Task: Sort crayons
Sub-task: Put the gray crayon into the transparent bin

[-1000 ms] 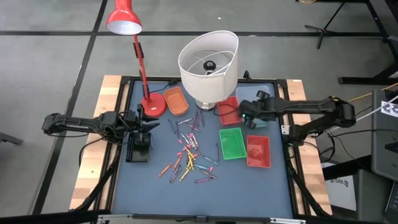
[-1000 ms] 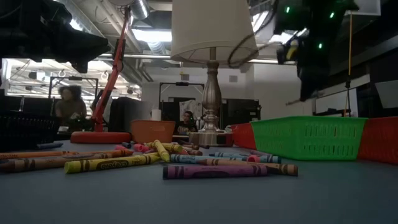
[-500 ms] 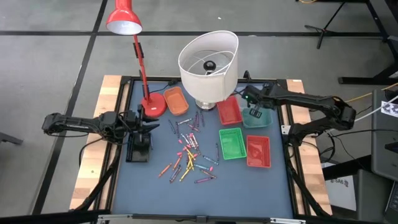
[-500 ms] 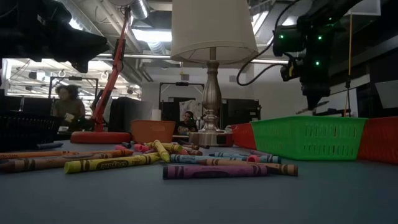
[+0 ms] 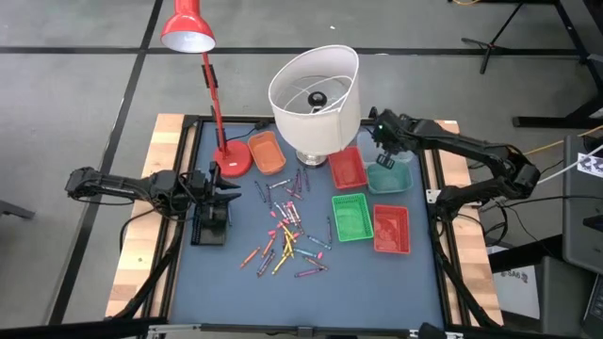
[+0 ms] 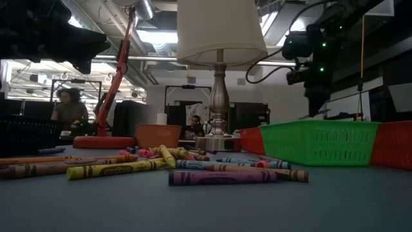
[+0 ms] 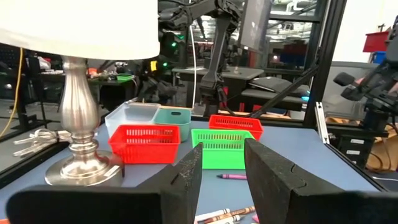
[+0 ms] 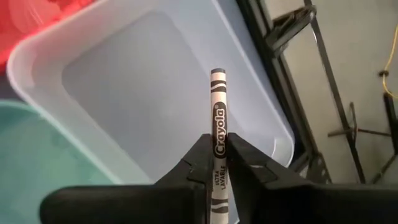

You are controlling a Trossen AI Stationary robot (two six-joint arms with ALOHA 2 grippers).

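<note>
The left gripper (image 5: 219,193) waits at the table's left edge, fingers (image 7: 186,180) spread and holding nothing, just as a second ago. Beside it the loose crayons (image 5: 287,231) lie scattered mid-table, roughly two dozen, too tangled to count exactly. Trays show in the high view: orange (image 5: 268,152), red (image 5: 348,169), green (image 5: 351,217), another red (image 5: 392,230), teal and a pale one (image 8: 155,93). The right gripper (image 5: 384,151) has swung from the teal tray to the far right corner and now hangs over the pale tray, pinching one grey crayon (image 8: 217,134) roughly level. A drop there looks imminent.
</note>
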